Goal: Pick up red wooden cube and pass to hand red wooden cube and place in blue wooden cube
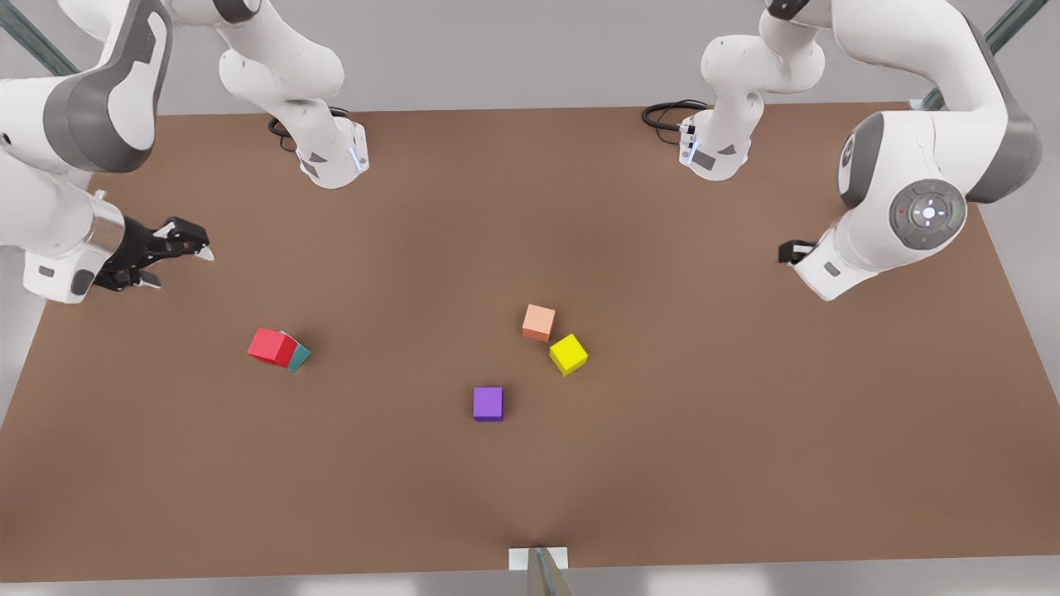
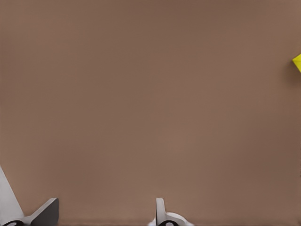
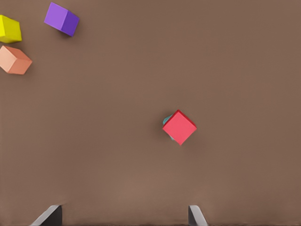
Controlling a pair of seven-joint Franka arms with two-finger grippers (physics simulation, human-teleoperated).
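The red wooden cube (image 1: 272,346) rests on top of the blue wooden cube (image 1: 301,357), a teal block of which just an edge peeks out, toward the front view's left. In the right wrist view the red wooden cube (image 3: 179,127) covers nearly all of the blue wooden cube (image 3: 166,121). My right gripper (image 1: 178,265) hangs open above the table's left side, up and to the left of the stack, holding nothing; its fingertips (image 3: 52,214) stand wide apart. My left gripper (image 1: 791,251) waits at the front view's right, open and empty (image 2: 103,214).
A salmon cube (image 1: 538,322), a yellow cube (image 1: 568,354) and a purple cube (image 1: 488,403) lie near the middle of the brown table (image 1: 745,430). Both arm bases stand at the far edge. A corner of the yellow cube (image 2: 297,62) shows in the left wrist view.
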